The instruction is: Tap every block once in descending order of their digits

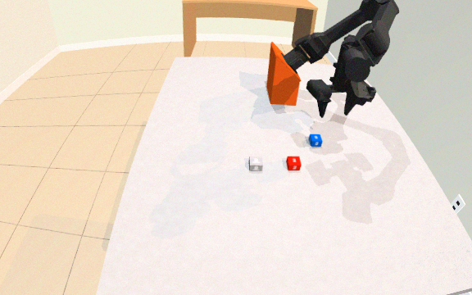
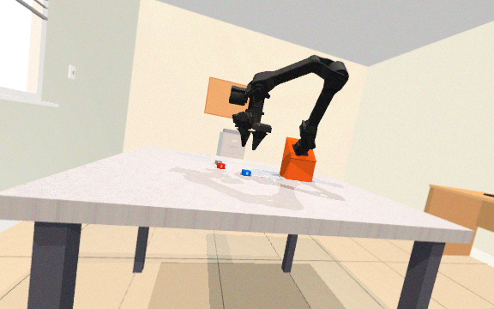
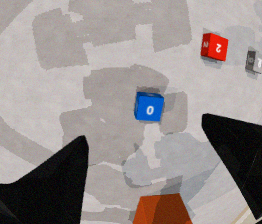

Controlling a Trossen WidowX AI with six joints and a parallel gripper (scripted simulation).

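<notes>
A blue block (image 1: 315, 140) (image 2: 246, 172) (image 3: 149, 107) shows the digit 0 in the wrist view. A red block (image 1: 293, 163) (image 2: 220, 166) (image 3: 215, 47) shows a 2. A grey-white block (image 1: 256, 164) (image 2: 218, 161) (image 3: 255, 62) carries a digit too small and pale to read surely. All three sit apart on the table (image 1: 236, 254) (image 2: 101, 180). My gripper (image 1: 334, 115) (image 2: 249, 148) (image 3: 146, 131) is open and empty, well above the table. It is nearest the blue block, touching no block.
The orange base block (image 1: 283, 88) (image 2: 298, 169) (image 3: 162, 210) carries the arm, at the far end of the table in the top view. The arm's shadows lie across the table around the blue block. A wooden desk (image 1: 248, 10) stands beyond the table.
</notes>
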